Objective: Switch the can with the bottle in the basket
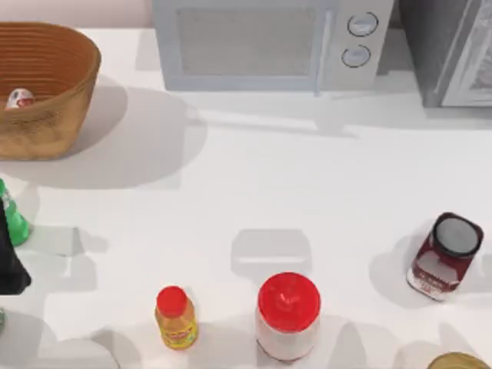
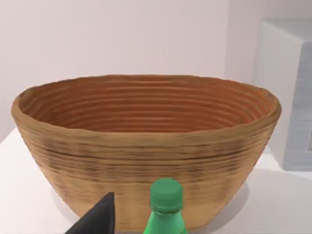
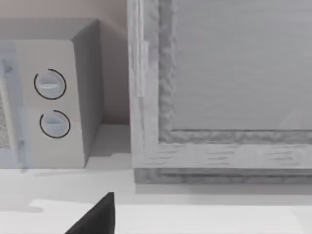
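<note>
White tabletop (image 1: 254, 192), pale wall behind; a microwave (image 1: 269, 42) and a grey cabinet (image 1: 453, 50) line the far edge.

Far left: the wicker basket (image 1: 42, 92), orange-brown, ribbed, thick rim. The can (image 1: 20, 98) lies inside it against the near wall, white with red marks. Just in front of the basket, at the top view's left edge, stands the green bottle (image 1: 12, 217), on the table and apart from the basket. The left gripper (image 1: 11, 261) is right by the bottle; one dark finger (image 2: 97, 217) shows beside the green cap in the left wrist view. Cannot tell how wide it stands or whether it has the bottle.

Rightward from the basket along the near edge: small yellow bottle with red cap (image 1: 175, 317), big red-lidded white jar (image 1: 287, 315), then a dark red black-lidded jar (image 1: 444, 255) well right. The right gripper (image 3: 95, 217) faces the microwave and cabinet, idle by the look of it.

Risks, as I judge them: a nudge could knock the bottle over. Reaching into the basket, a finger may catch the rim and drag the basket.

Open room: broad bare table between basket and jars, good for setting the can down.
</note>
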Robot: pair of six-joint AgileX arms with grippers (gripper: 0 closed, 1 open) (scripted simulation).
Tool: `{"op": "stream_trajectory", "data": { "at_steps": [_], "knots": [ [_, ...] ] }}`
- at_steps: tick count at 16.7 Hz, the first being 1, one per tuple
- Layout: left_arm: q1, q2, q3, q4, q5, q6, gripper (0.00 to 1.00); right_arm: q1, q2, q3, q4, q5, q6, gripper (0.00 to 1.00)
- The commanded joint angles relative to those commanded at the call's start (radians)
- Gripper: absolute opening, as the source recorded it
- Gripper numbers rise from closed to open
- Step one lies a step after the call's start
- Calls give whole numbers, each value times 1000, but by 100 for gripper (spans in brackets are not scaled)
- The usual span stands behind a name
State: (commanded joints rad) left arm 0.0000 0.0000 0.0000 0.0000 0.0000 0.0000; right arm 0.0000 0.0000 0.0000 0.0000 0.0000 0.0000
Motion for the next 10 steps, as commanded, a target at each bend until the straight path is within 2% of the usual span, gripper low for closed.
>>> {"op": "stream_trajectory", "data": {
  "at_steps": [5,10],
  "knots": [
    [5,58,58,-29,0,5,100,0,0,0,0,0,0,100],
    [15,340,335,-179,16,27,100,0,0,0,0,0,0,100]
  ]
}}
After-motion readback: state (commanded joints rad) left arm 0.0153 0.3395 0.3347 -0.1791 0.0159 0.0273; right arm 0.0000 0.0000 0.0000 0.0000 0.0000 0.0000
